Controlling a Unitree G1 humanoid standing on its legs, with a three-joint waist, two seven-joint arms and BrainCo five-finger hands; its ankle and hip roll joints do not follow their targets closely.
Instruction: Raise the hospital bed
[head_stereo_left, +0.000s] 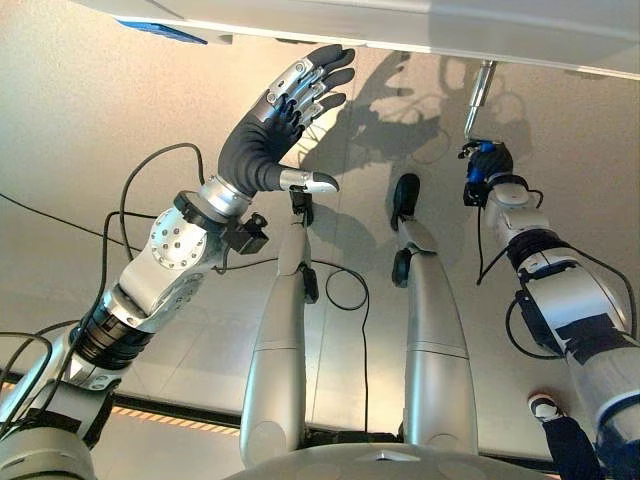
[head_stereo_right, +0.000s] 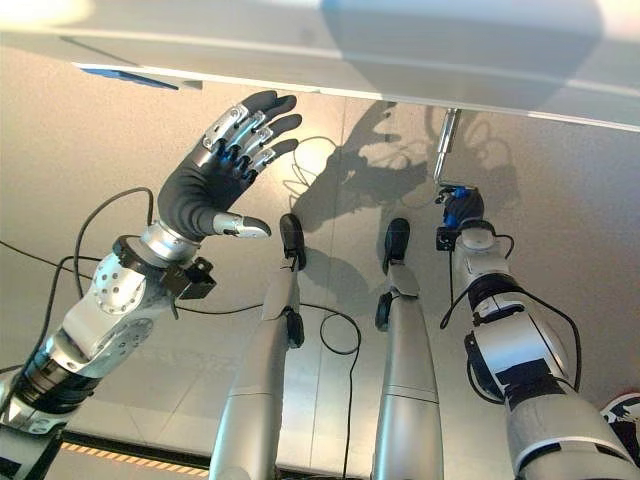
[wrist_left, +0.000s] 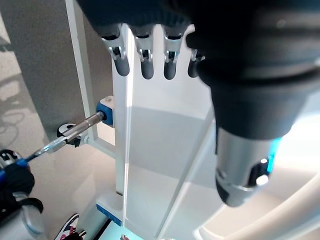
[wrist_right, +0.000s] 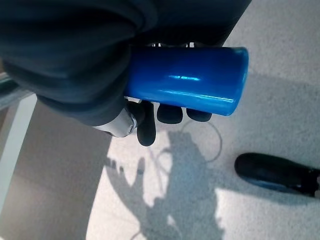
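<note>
Right hand (wrist_right: 125, 65) is curled tight round the blue handle (wrist_right: 187, 80) of the crank (head_stereo_left: 478, 95), a silver rod running from the near edge of the hospital bed (head_stereo_left: 400, 25) down toward the floor (head_stereo_left: 80, 130) on the right. Left hand (head_stereo_left: 285, 115) is raised on the left with fingers straight and spread, holding nothing, close under the bed's edge. The main risk, as I judge it, is the smooth handle slipping through the fingers mid-turn (the grip sits near its end), which would stall the raising. A wide swing could also knock the rod out of its blue socket (wrist_left: 106, 111), or bring the idle hand against the frame.
</note>
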